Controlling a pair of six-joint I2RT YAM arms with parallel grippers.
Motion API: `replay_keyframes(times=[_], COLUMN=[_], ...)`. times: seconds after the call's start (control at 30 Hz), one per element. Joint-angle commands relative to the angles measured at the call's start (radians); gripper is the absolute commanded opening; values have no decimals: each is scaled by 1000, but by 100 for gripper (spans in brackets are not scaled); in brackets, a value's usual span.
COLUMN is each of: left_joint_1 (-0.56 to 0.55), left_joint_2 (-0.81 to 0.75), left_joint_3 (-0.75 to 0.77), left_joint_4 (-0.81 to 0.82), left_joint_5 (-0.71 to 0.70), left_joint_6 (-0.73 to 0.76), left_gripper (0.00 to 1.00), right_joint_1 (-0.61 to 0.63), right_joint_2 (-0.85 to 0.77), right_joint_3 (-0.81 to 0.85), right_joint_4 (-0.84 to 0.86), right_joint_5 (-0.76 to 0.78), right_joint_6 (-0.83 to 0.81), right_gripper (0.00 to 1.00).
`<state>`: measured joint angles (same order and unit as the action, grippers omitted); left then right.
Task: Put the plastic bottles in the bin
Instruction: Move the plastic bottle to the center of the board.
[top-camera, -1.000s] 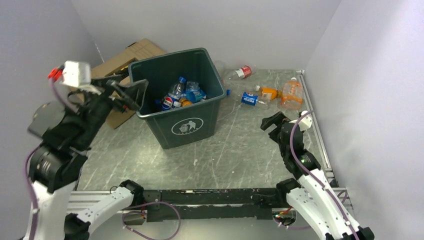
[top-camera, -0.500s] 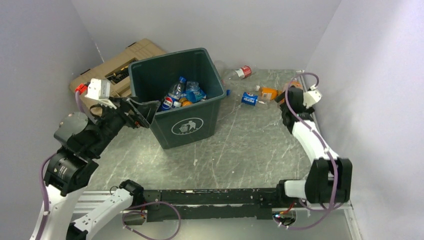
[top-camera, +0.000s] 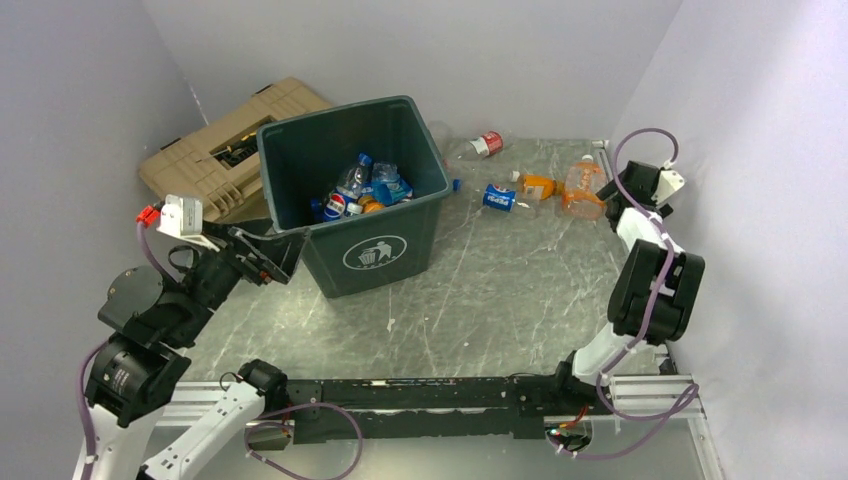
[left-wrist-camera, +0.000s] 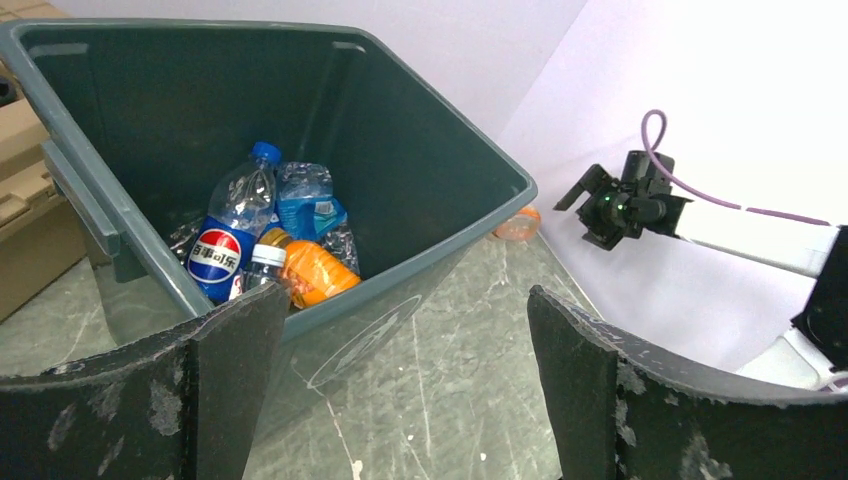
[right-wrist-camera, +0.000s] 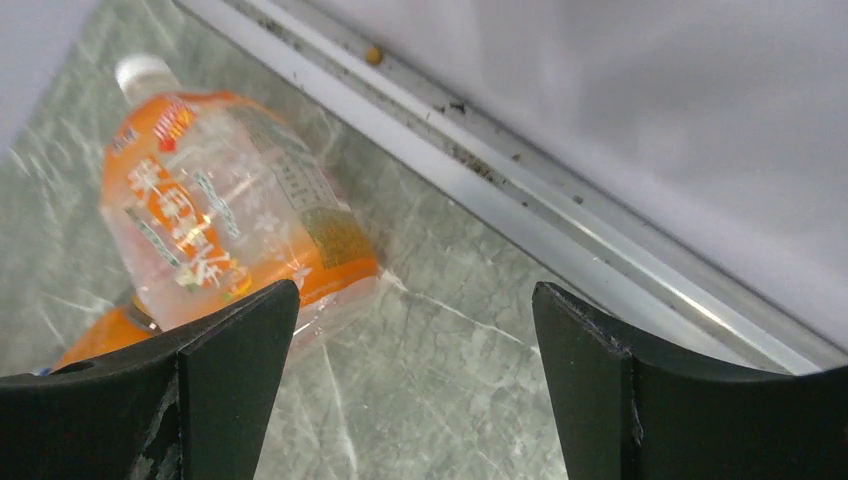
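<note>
While the large dark green square plastic bin (top-camera: 400, 235) stands on the grey marbled worktop (top-camera: 480, 300), several plastic bottles are already seen inside it: a clear one with a blue cap and a red-white-blue label (left-wrist-camera: 225, 235), an orange one with a white cap (left-wrist-camera: 305, 272), and crumpled clear ones with blue labels (left-wrist-camera: 305, 200). The left hand (top-camera: 272, 252) is held just beside the bin's left front corner, close to the rim, its fingers (left-wrist-camera: 235, 330) set wide apart with nothing gripped. Behind the bin on its left, a tan ribbed hard case (top-camera: 215, 150) is seen lying flat by the wall.

To the right of the bin, four more bottles are left lying on the worktop. A clear bottle with a red label (top-camera: 482, 145) is found just behind the bin's right rear corner, a small bottle with a blue label (top-camera: 498, 197) near the bin's right side, and an orange bottle (top-camera: 538, 186) further right. A clear bottle with an orange label and white cap (top-camera: 583, 190) is placed furthest from the bin, near the metal rail (right-wrist-camera: 480, 190) at the right wall.

The right hand (top-camera: 618, 192) is poised low just beside that last bottle, well to the right of the bin. Its fingers (right-wrist-camera: 235, 340) are spread apart. The bottle is seen next to one finger, not gripped; whether it is touched cannot be told.
</note>
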<state>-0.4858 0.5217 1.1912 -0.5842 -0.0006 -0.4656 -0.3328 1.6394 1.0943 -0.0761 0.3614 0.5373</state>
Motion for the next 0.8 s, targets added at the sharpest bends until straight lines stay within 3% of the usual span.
replay_keyframes(times=[0.0, 0.17, 0.63, 0.77], left_joint_1=[2, 2, 2, 1], left_joint_2=[9, 27, 92, 105], left_joint_3=[16, 11, 1, 4], left_joint_4=[25, 47, 81, 68], left_joint_5=[3, 3, -55, -54], left_joint_6=[-11, -21, 5, 8], left_gripper=[96, 95, 95, 94], right_joint_1=[8, -24, -31, -31], right_joint_2=[79, 111, 307, 321], right_joint_3=[73, 54, 162, 151], right_joint_4=[72, 200, 180, 189], right_joint_5=[-68, -109, -248, -279], right_joint_6=[-33, 26, 41, 43], right_gripper=[91, 92, 90, 82])
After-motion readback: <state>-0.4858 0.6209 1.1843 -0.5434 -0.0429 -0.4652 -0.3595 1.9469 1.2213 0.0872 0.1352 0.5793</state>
